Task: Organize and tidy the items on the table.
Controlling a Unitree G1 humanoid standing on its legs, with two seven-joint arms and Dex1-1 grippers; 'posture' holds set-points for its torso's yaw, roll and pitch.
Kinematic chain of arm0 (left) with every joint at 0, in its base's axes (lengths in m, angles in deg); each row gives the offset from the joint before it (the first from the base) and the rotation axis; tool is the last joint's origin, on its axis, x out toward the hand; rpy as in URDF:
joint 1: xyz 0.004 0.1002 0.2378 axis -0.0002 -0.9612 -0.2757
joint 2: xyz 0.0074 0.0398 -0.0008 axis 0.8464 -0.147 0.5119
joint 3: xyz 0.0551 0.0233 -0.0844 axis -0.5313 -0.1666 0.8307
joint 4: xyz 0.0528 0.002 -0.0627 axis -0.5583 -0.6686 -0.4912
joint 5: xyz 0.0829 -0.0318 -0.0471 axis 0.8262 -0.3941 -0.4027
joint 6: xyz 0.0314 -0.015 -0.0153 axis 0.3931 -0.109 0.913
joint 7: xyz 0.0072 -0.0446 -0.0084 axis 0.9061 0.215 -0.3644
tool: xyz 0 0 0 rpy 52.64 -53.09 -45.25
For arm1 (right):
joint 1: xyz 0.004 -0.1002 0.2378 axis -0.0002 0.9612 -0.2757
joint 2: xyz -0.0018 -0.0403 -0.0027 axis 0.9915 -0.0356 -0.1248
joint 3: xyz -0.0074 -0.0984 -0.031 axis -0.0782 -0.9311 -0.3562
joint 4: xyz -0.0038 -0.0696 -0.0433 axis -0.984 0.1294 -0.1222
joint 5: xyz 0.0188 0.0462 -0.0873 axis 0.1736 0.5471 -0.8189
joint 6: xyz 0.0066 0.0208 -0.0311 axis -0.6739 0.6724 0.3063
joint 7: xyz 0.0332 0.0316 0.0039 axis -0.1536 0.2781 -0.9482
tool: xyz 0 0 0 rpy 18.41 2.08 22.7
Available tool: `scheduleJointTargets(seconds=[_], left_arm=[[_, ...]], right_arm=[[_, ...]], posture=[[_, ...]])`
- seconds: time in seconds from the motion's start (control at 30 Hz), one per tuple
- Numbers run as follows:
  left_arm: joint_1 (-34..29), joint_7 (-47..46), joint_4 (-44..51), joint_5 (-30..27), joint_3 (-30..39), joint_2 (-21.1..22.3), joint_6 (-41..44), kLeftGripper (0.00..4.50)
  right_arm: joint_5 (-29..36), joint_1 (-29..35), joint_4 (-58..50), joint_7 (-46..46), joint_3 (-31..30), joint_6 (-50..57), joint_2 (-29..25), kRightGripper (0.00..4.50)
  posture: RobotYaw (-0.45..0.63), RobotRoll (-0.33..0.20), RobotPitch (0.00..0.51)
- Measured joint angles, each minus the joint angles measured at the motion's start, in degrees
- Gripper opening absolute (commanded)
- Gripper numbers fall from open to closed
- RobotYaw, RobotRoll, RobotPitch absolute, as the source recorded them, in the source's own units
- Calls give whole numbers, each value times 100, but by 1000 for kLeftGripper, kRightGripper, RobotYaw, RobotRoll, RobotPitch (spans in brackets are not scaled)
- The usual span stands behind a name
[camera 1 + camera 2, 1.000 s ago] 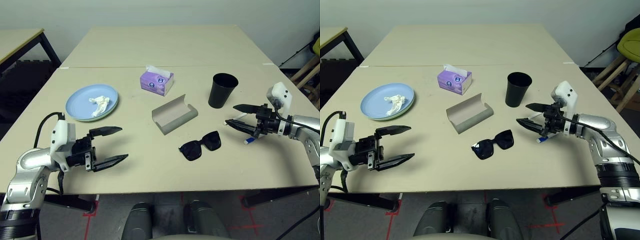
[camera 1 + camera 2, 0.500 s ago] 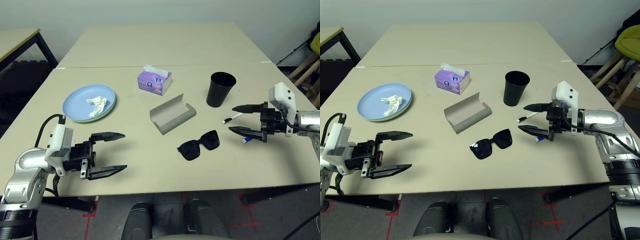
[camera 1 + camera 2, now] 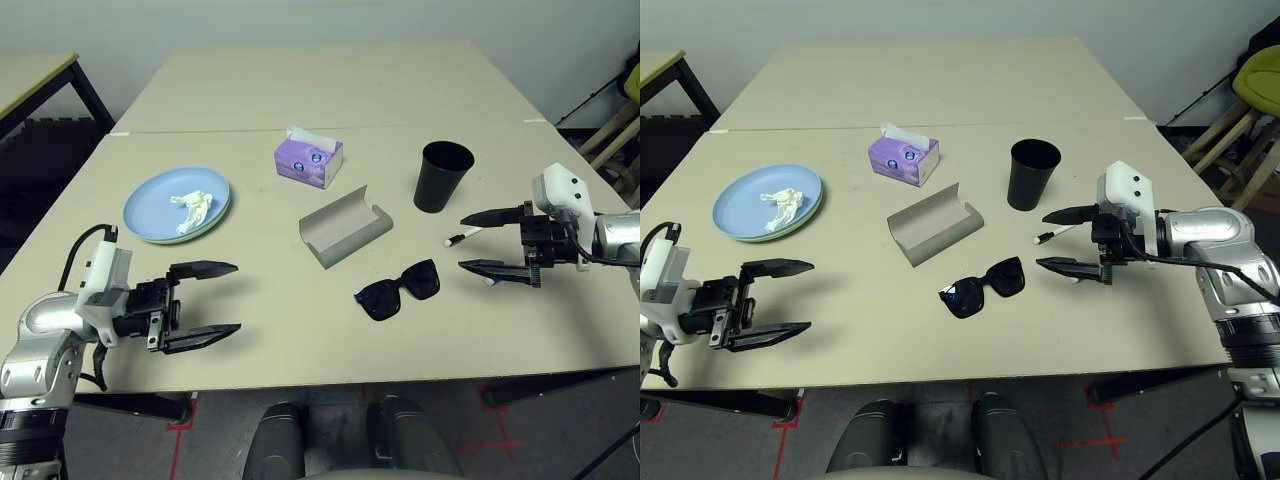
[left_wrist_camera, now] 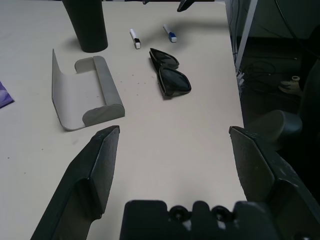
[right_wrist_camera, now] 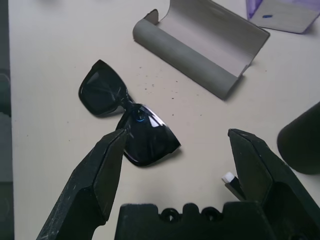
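On the pale table (image 3: 300,90), a blue plate stacked on a green one (image 3: 150,205) holds crumpled white tissue (image 3: 192,207) at the left. A grey glasses case (image 3: 346,228) lies open in the middle, with black sunglasses (image 3: 399,290) in front of it. The black cup (image 3: 444,177) stands upright on the right. One pen (image 3: 462,237) lies between the fingers of my right gripper (image 3: 462,243), which is open and holds nothing. A blue-capped pen (image 4: 170,34) lies beside it. Near the front left edge, my left gripper (image 3: 236,297) is open and empty.
A purple tissue box (image 3: 309,162) stands behind the case, near the seam across the table. A smaller wood-topped table with black legs (image 3: 40,85) is at the far left. Wooden chair legs (image 3: 620,150) stand beyond the right edge.
My left gripper has slid a little toward the near left edge. My right gripper has levelled out and drawn back slightly, leaving one pen showing between its fingers. Both stay open.
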Motion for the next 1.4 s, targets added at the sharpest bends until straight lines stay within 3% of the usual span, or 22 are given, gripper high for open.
scheduleJointTargets(seconds=[0.37, 0.73, 1.4], left_arm=[[96, -10, 0, 14, -49, -1, -19, 4456], [107, -72, 6, 21, -179, -8, -45, 4456], [56, -160, 23, -258, 8, -361, -354, 4456]], right_arm=[[-262, -435, -358, -19, -435, 281, -59, 4500], [-782, -1480, -754, 1, -1167, 966, 51, 4500], [-889, -1494, -965, -416, -1334, 751, -161, 4500]], posture=[[27, 0, 83], [35, 0, 90], [55, 0, 84]])
